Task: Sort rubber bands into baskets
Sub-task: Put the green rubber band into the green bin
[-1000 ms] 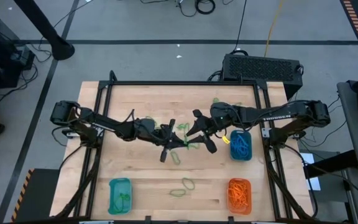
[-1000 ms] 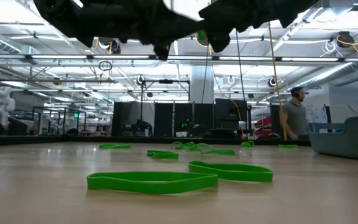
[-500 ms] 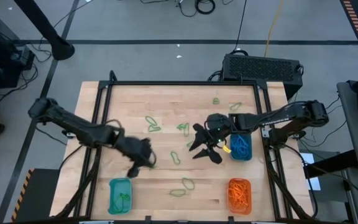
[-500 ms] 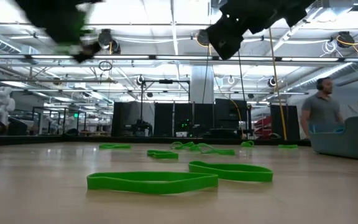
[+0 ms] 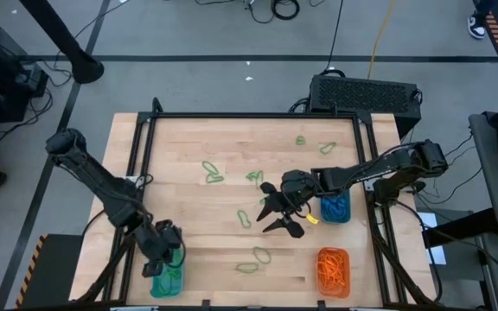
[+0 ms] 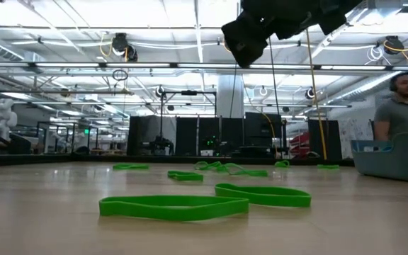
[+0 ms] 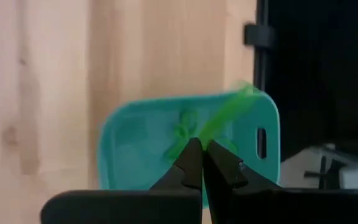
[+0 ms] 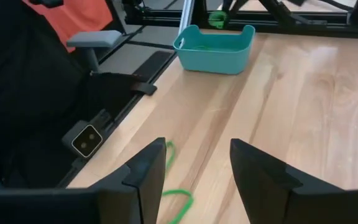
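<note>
L gripper (image 7: 197, 163) is pinched shut on a thin green rubber band (image 7: 225, 116), held just above the small teal plastic basket (image 5: 168, 275) at the near-left corner of the pale wooden table (image 5: 197, 138); more green bands lie in it. R gripper (image 5: 277, 213), fingers part open, empty, hangs over mid-table above loose green bands (image 5: 252, 177), beside the teal basket w/ blue bands (image 5: 335, 207). Orange basket (image 5: 333, 268) sits near-right.

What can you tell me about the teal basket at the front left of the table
The teal basket is a low-walled, rounded-rectangle plastic tray with a slot handle in one end. It sits flat at the table's front-left corner with green rubber bands inside. The left claw hangs above it, shut on a green band; no contact with the basket shows.
</note>
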Robot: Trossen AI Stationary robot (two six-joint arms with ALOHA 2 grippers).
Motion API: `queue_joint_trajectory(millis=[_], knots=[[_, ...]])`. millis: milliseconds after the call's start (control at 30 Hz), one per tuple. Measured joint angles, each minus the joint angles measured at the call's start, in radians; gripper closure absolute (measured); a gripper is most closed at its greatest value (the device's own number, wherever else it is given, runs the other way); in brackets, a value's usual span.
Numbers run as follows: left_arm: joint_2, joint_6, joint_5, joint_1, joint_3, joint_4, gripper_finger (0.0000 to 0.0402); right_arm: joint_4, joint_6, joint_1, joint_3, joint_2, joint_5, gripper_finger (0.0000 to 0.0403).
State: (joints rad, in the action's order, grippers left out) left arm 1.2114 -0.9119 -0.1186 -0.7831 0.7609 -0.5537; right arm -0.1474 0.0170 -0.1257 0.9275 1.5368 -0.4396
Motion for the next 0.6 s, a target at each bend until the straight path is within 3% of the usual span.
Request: queue_joint_trajectory(millis=[200, 400, 600], knots=[[0.047, 0.0, -0.011, -0.09, 0.0, 0.007, 0.0397, -0.012, 0.001, 0.0, 0.0, 0.0, -0.001, 0.0231], [0.085, 0.0, -0.014, -0.109, 0.0, 0.013, 0.0394, -0.01, -0.001, 0.0, 0.0, 0.0, -0.001, 0.0232], [0.085, -0.052, -0.008, -0.107, 0.0, -0.009, 0.0347, -0.01, -0.003, 0.0, 0.0, 0.0, -0.001, 0.0232]])
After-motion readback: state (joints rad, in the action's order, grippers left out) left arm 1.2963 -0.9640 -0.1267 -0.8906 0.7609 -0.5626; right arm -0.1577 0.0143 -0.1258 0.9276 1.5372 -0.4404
